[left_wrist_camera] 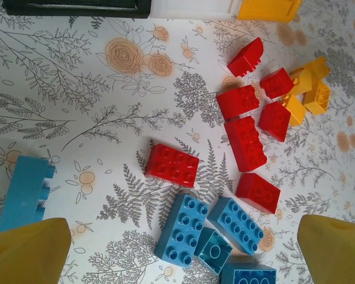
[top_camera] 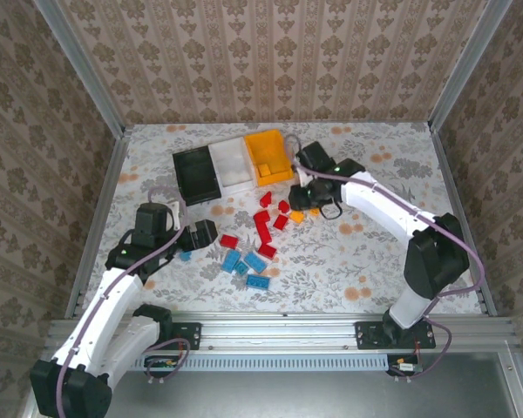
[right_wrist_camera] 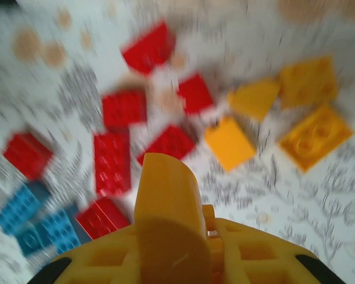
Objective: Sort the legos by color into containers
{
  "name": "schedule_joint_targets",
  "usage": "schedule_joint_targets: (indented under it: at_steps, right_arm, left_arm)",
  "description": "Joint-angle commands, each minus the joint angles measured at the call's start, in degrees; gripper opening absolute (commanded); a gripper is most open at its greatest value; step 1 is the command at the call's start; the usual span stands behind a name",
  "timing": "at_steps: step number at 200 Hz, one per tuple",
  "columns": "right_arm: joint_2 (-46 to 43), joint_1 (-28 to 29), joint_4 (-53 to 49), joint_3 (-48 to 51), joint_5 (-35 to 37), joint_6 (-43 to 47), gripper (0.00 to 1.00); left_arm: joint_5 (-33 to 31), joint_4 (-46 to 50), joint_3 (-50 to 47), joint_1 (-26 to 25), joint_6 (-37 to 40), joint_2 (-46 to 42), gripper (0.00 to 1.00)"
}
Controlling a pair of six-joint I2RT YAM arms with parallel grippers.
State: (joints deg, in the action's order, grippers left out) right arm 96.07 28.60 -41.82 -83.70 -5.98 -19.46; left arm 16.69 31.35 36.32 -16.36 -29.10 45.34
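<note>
Three joined bins stand at the back: black (top_camera: 196, 174), white (top_camera: 231, 164) and orange-yellow (top_camera: 270, 157), the last with one orange brick (top_camera: 264, 168) inside. Red bricks (top_camera: 266, 222) lie mid-table, with light blue bricks (top_camera: 244, 263) in front of them and orange bricks (top_camera: 296, 215) to their right. My left gripper (top_camera: 205, 233) is open and above the table, left of the blue bricks (left_wrist_camera: 183, 228), without touching them. A lone blue brick (left_wrist_camera: 23, 192) lies by its left finger. My right gripper (top_camera: 298, 196) hovers over the red and orange bricks (right_wrist_camera: 228, 142), fingers (right_wrist_camera: 165, 195) part shut, holding an orange brick between them. That view is blurred.
Patterned walls and metal frame posts enclose the table (top_camera: 375, 261). The right half of the floral tabletop is bare. A cable loops beside the right arm's forearm (top_camera: 331, 209). The bins' front edges (left_wrist_camera: 77, 7) run along the top of the left wrist view.
</note>
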Motion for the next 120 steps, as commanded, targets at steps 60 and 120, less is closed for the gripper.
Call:
schedule_joint_targets:
  at_steps: [60, 120]
  right_arm:
    - [23.44, -2.94, 7.19, -27.08, -0.53, -5.57, 0.28]
    - [41.77, -3.37, 4.39, -47.01, 0.13, -5.99, 0.28]
  left_arm:
    - [1.11, 0.67, -0.19, 3.48, 4.22, 0.05, 1.0]
    - [10.89, -5.13, -1.86, 3.39, 3.92, 1.35, 1.0]
